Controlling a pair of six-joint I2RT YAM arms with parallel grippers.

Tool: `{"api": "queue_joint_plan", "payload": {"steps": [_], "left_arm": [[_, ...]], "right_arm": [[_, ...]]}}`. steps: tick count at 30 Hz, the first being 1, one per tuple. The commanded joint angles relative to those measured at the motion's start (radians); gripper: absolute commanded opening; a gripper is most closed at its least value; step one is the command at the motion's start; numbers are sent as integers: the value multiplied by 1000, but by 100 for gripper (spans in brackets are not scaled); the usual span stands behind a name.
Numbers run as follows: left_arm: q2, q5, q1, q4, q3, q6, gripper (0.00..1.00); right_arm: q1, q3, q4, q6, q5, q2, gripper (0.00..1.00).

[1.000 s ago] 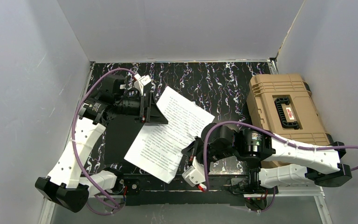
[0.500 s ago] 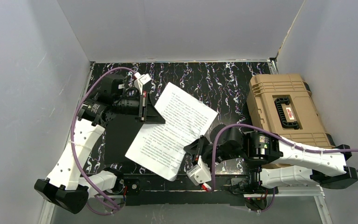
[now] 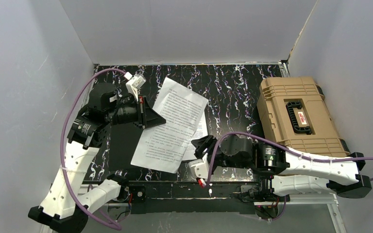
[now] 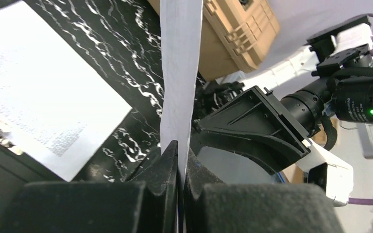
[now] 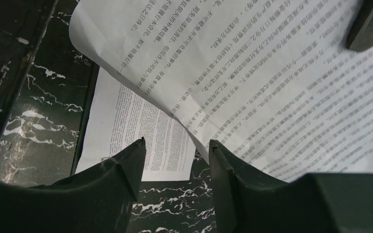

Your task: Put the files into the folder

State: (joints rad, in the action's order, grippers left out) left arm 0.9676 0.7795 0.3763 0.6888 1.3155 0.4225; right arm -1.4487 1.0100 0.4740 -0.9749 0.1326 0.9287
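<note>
The left gripper [image 3: 144,110] has its fingers pressed together on the left edge of one printed sheet [image 3: 172,124]. In the left wrist view this paper [image 4: 179,73] is seen edge-on, as a thin white band that rises straight from between the closed fingertips [image 4: 171,160]. The held sheet is raised above the black marbled table [image 3: 233,87] and hangs tilted, its far corner toward the back wall and its near edge toward the arm bases. A second sheet [image 3: 201,128] lies flat below it; from above only a strip shows on the right side, but the right wrist camera sees more of it [image 5: 131,126] under the curled corner of the raised one [image 5: 272,73]. The folder [image 3: 120,143] lies open on the left part of the table with its black inside up, partly under the left arm, and the near left part of the raised sheet overlaps it — how much of the lower sheet rests on it I cannot tell. The right gripper [image 3: 201,151] is well above the table at the near right corner of the papers, its fingers [image 5: 126,174] apart and clamping nothing. A tan case [image 3: 296,114] with a black handle stands at the right, well apart from the papers.
</note>
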Motion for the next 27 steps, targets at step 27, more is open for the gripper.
{"api": "queue_joint_plan", "payload": {"steps": [27], "left_arm": [[-254, -174, 1, -225, -85, -120, 0]], "right_arm": [[455, -44, -643, 928, -279, 76, 76]]}}
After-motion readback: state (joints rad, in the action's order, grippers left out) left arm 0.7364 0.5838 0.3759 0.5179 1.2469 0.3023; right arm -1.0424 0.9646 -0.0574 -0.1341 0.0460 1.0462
